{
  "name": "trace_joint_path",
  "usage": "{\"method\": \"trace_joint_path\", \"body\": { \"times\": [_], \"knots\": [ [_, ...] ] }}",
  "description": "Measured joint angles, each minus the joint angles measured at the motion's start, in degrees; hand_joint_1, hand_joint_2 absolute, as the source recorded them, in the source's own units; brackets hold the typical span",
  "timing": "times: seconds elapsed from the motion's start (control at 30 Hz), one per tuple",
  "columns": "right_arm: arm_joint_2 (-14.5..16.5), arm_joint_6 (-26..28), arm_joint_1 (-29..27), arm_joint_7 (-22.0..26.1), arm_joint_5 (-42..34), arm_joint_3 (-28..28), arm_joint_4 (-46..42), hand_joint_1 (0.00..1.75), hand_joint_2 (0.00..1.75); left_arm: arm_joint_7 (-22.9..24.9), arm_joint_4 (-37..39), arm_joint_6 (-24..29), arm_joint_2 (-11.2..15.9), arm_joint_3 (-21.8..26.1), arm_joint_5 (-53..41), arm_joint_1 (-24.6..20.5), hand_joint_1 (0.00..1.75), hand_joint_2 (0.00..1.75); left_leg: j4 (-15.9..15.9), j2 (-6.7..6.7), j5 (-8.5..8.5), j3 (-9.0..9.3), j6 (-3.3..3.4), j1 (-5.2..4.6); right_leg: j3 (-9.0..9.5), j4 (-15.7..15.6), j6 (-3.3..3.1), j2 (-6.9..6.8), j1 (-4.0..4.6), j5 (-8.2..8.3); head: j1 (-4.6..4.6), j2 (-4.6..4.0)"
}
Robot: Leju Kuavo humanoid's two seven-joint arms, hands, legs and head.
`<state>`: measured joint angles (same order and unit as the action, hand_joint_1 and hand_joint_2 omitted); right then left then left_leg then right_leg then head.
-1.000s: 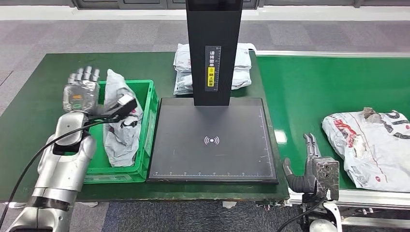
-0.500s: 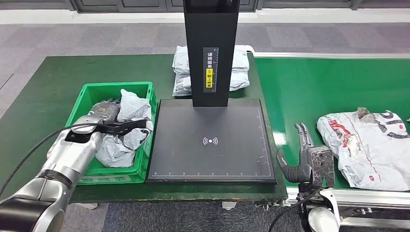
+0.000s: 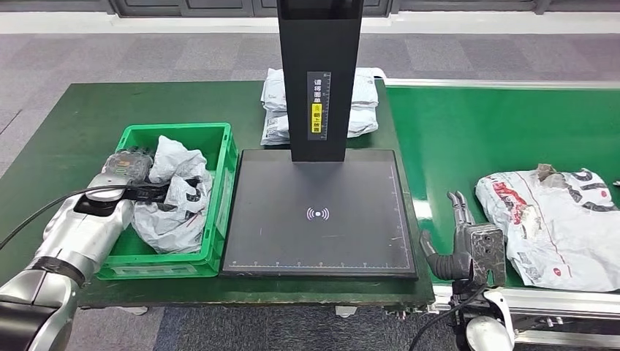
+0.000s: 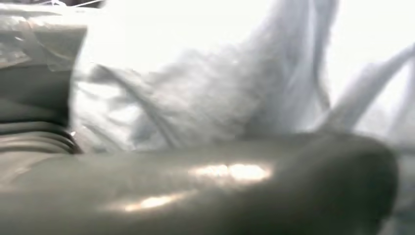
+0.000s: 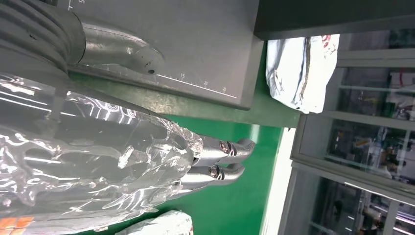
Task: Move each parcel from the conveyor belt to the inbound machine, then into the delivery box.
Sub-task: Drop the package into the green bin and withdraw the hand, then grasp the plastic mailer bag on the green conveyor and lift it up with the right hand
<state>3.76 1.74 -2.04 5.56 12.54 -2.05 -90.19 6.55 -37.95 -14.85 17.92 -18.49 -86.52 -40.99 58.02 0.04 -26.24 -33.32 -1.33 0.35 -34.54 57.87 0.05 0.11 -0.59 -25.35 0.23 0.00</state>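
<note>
A crumpled grey parcel [image 3: 175,201] lies inside the green delivery box [image 3: 228,183] at the table's left. My left hand [image 3: 126,168] is down in the box against the parcel's left side and is open. In the left wrist view the parcel [image 4: 235,88] fills the picture just past the thumb [image 4: 220,191]. A large white parcel [image 3: 559,219] with red print lies on the green conveyor belt [image 3: 482,131] at the right. Left of it, at the belt's near edge, my right hand [image 3: 462,238] is open, its fingers [image 5: 222,159] straight and holding nothing.
The inbound machine's black plate [image 3: 322,212] sits mid-table with nothing on it, its black post [image 3: 320,73] rising behind. A stack of white parcels [image 3: 365,102] lies behind the post. The plate's corner [image 5: 195,49] shows in the right wrist view.
My left hand has come down from above the box to the grey parcel, which lies in the box. The white parcel on the belt has drifted slightly left. The right hand barely moved.
</note>
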Motion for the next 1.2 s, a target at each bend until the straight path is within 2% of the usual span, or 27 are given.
{"method": "trace_joint_path", "body": {
  "times": [0.17, 0.37, 0.63, 1.03, 1.13, 1.2],
  "knots": [
    [-0.78, 1.09, -2.33, 0.11, -1.21, 0.04, -1.52, 0.0, 1.75, -8.02, -13.1, -3.55, -0.02, 0.11, 10.34, 2.48, 0.0, 0.0, 0.0, 0.0, -0.06, -0.13, 0.04, 0.0, -0.1, 0.0, 0.0, -0.02, -0.05, -0.01, 0.01, 0.0],
    [-1.67, 1.58, -3.9, 0.29, -1.95, 0.09, -2.5, 0.0, 1.75, -9.35, -23.78, -4.71, 0.48, 0.01, 15.08, 4.27, 0.0, 0.0, 0.01, 0.05, -0.1, -0.13, 0.08, -0.02, -0.14, -0.01, 0.01, 0.01, -0.04, -0.02, 0.01, 0.0],
    [-3.06, 3.07, -5.06, 1.13, -3.37, 0.09, -2.61, 0.0, 1.75, -6.67, -34.66, -2.26, 1.29, -0.28, 18.75, 5.76, 0.0, 0.0, 0.01, 0.04, -0.11, -0.15, 0.07, -0.02, -0.15, -0.01, 0.01, 0.01, -0.03, -0.02, 0.01, 0.0],
    [-3.53, 3.08, -5.34, 1.13, -3.39, 0.09, -3.1, 0.0, 1.75, -6.44, -38.67, -1.97, 1.8, -0.86, 18.76, 6.49, 0.0, 0.0, 0.01, 0.03, -0.11, -0.14, 0.06, -0.02, -0.15, -0.01, 0.01, 0.02, -0.03, -0.03, 0.01, 0.0],
    [-3.55, 3.59, -5.34, 1.12, -3.58, 0.09, -3.2, 0.0, 1.75, -3.65, -39.34, 0.77, 1.85, -0.87, 17.55, 6.83, 0.0, 0.0, 0.01, 0.04, -0.11, -0.15, 0.06, -0.02, -0.16, -0.01, 0.01, 0.03, -0.03, -0.03, 0.0, 0.0],
    [-3.55, 4.53, -5.34, 1.03, -3.81, 0.09, -3.35, 0.0, 1.75, 0.1, -40.45, 4.97, 1.7, -0.63, 15.76, 7.15, 0.0, 0.0, 0.01, 0.05, -0.11, -0.15, 0.06, -0.02, -0.16, -0.01, 0.01, 0.03, -0.03, -0.03, 0.0, 0.0]
  ]
}}
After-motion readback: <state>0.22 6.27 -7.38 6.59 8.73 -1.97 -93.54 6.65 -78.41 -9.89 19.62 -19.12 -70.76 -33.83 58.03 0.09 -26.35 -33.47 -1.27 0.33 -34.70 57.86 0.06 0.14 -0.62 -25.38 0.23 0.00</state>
